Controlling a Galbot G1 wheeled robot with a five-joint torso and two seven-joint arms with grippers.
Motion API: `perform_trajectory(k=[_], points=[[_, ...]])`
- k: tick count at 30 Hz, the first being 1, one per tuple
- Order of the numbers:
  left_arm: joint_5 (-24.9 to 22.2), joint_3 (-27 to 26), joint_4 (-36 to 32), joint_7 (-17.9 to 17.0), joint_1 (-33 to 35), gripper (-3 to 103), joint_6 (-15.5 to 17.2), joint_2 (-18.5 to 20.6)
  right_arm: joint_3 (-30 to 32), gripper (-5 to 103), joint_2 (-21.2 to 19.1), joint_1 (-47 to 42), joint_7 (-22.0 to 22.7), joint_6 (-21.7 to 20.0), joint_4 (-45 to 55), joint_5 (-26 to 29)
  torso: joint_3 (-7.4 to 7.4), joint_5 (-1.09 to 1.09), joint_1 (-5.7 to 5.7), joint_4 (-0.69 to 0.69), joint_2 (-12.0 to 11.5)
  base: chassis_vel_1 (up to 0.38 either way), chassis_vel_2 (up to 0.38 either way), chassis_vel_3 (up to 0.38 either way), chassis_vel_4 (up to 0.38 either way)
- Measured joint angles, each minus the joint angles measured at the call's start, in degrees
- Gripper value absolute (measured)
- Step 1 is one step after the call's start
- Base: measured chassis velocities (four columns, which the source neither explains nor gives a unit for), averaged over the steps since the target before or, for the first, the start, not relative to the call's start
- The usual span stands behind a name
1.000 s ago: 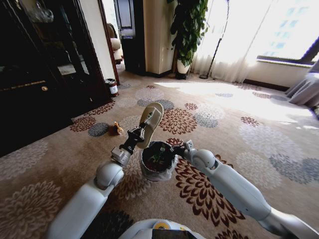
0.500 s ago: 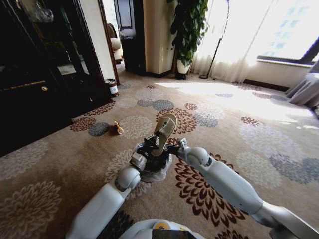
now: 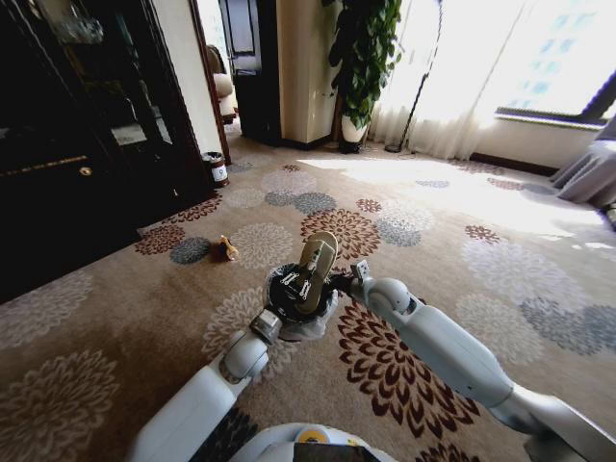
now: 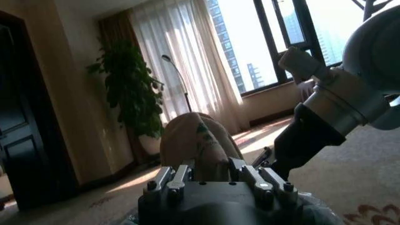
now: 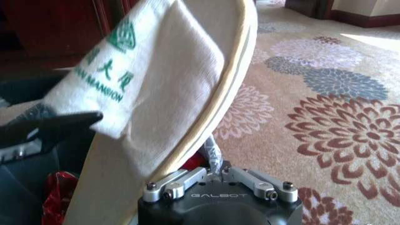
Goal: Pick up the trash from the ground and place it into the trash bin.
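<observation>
Your left gripper (image 3: 306,282) is releasing the slipper (image 3: 316,262) above the trash bin (image 3: 310,325); right gripper (image 3: 339,283) apparently grips its rim.

- Beige carpet (image 3: 115,318) with large flower patterns in brown, grey and pale tones, spread across the whole floor.
- Dark wooden cabinet (image 3: 67,144) with glass doors along the robot's left, reflecting the room.
- Small white-and-red banded can (image 3: 218,169) standing on the carpet at the cabinet's far corner.
- Tall leafy potted plant (image 3: 364,58) in a pale pot against the far wall, beside sheer white curtains (image 3: 452,67).
- Thin floor lamp (image 3: 412,106) leaning in front of the curtains.
- Bright window (image 3: 558,58) on the right, casting a sunlit patch on the carpet.
- Dark open doorway (image 3: 252,67) left of the plant.
</observation>
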Motion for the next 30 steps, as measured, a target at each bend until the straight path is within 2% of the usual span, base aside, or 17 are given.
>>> perform_trajectory(k=[2, 5, 7, 8, 10, 12, 13, 14, 15, 16, 17, 18, 19, 23, 25, 29, 30], points=[[0.14, -0.7, -0.99, 0.19, 1.82, 46, -0.18, 0.67, 0.12, 1, -0.42, 0.67, 0.0, 0.0, -0.07, 0.23, 0.0, -0.01, 0.0, 0.0, 0.0, 0.0, 0.0, 0.0, 0.0], [-0.6, -1.83, -3.27, 0.39, 3.76, 57, -0.3, 1.69, 0.32, 1, -0.5, 1.06, 0.0, 0.0, -0.33, 0.27, 0.0, 0.0, 0.0, 0.0, 0.0, 0.0, 0.0, 0.0, 0.0], [-1.09, -2.2, -3.87, 0.39, 4.08, 57, -0.33, 1.95, 0.4, 1, -0.5, 1.08, 0.0, 0.0, -0.36, 0.27, 0.0, -0.01, 0.0, 0.0, 0.0, 0.0, 0.0, 0.0, 0.0], [-3.3, -3.56, -5.67, -0.3, 4.6, 68, -0.3, 2.52, 0.63, 1, -0.43, 1.07, 0.0, 0.04, -0.4, 0.26, 0.0, 0.0, 0.0, 0.0, 0.0, 0.0, 0.0, 0.0, 0.0], [-4.62, -4.38, -6.59, -1.75, 4.59, 68, 0.38, 2.61, 0.86, 1, -0.39, 0.96, 0.0, 0.12, -0.4, 0.16, 0.0, 0.0, 0.0, 0.01, 0.0, 0.0, 0.0, 0.0, 0.0], [-8.21, -6.17, -8.92, -7.99, 3.89, 80, 5.1, 2.38, 1.34, 1, -0.29, 0.56, 0.0, 0.32, -0.41, -0.34, 0.0, 0.0, 0.0, 0.0, 0.0, 0.0, 0.0, 0.0, 0.0], [-12.34, -7.5, -10.39, -12.59, 3.02, 85, 9.23, 1.87, 1.65, 1, -0.27, 0.23, 0.0, 0.54, -0.41, -0.61, 0.0, 0.0, 0.0, 0.0, 0.0, 0.0, 0.0, 0.0, 0.0], [-14.25, -8.24, -10.81, -14.39, 2.66, 90, 10.91, 1.69, 1.8, 1, -0.28, 0.08, 0.0, 0.6, -0.41, -0.73, 0.0, 0.0, 0.0, 0.0, 0.0, 0.0, 0.0, 0.0, 0.0], [-14.25, -8.24, -10.81, -14.39, 2.66, 90, 10.91, 1.69, 1.8, 1, -0.28, 0.08, 0.0, 0.6, -0.41, -0.73, 0.0, 0.0, 0.0, 0.0, 0.0, 0.0, 0.0, 0.0, 0.0], [-17.7, -10.04, -11.34, -17.39, 1.98, 90, 13.87, 1.37, 2.21, 1, -0.35, -0.39, 0.0, 0.75, -0.38, -1.23, 0.0, 0.0, 0.0, -0.01, 0.0, 0.0, 0.0, 0.0, 0.0], [-20.64, -12.75, -11.39, -19.51, 1.64, 98, 15.74, 1.09, 2.67, 1, -0.49, -1.0, 0.01, 1.05, -0.34, -1.93, 0.0, 0.0, 0.0, -0.01, 0.0, 0.0, 0.0, 0.0, 0.0], [-21.88, -14.81, -11.25, -20.14, 1.71, 98, 16.45, 0.91, 3.0, 1, -0.65, -1.4, 0.01, 1.24, -0.31, -2.38, 0.0, 0.0, 0.0, -0.01, 0.0, 0.0, 0.0, 0.0, 0.0], [-21.88, -14.81, -11.25, -20.14, 1.71, 98, 16.45, 0.91, 3.0, 1, -0.65, -1.4, 0.01, 1.24, -0.31, -2.38, 0.0, 0.0, 0.0, -0.01, 0.0, 0.0, 0.0, 0.0, 0.0], [-22.58, -23.74, -7.91, -19.97, 5.12, 100, 18.78, 0.48, 4.58, 1, -2.0, -3.15, -0.01, 1.71, 0.5, -3.5, 0.0, 0.0, 0.0, -0.01, 0.0, 0.0, 0.0, 0.0, 0.0], [-22.25, -25.18, -6.35, -19.7, 6.35, 100, 18.7, 0.88, 5.02, 1, -2.54, -3.49, -0.02, 1.8, 0.75, -4.1, 0.0, 0.0, 0.0, 0.01, 0.0, 0.0, 0.0, 0.0, 0.0], [-21.28, -27.73, -1.06, -17.28, 9.33, 100, 16.33, 2.21, 5.9, 1, -4.17, -4.51, 0.03, 2.26, 1.05, -7.6, 0.0, -0.02, 0.0, 0.01, 0.0, 0.0, 0.0, 0.0, 0.0], [-20.99, -28.56, 0.68, -15.48, 9.95, 100, 15.39, 2.27, 6.07, 1, -4.44, -4.82, 0.03, 2.38, 1.09, -8.16, 0.0, -0.03, 0.0, -0.01, 0.0, 0.0, 0.0, 0.0, 0.0]])
